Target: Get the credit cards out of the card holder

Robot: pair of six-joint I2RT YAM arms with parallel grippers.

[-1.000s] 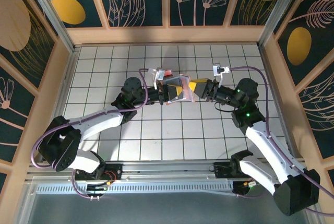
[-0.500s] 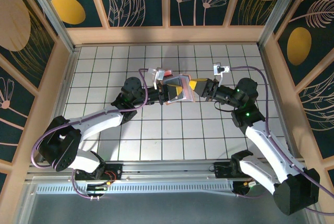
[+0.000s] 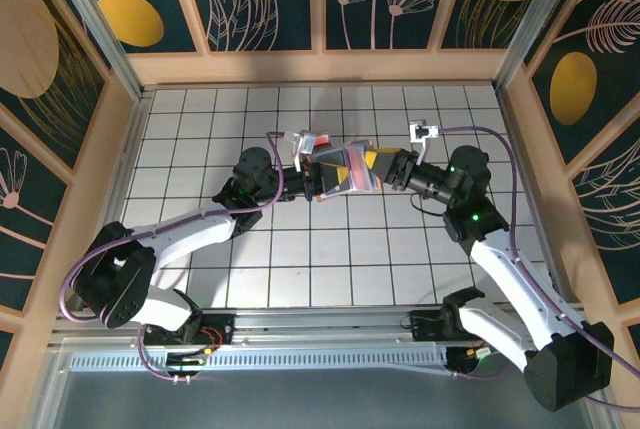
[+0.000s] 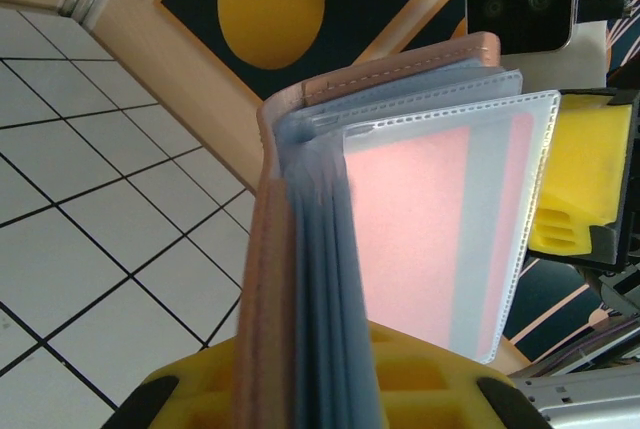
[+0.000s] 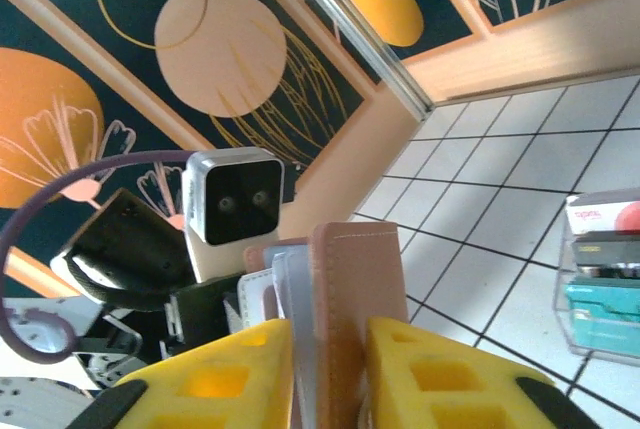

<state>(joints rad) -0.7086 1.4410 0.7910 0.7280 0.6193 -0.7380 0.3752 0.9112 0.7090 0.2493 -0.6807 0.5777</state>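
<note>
while aloft, card holder sits pinched inside right end effector

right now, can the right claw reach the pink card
Probably yes: left claw holds the card holder fanned open, the sleeve with the pink card stands free, and the right claw straddles the holder's edge.

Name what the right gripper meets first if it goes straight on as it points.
The card holder, already between the right gripper's fingers; just beyond, probably the left gripper facing it, though depth is unclear.
</note>
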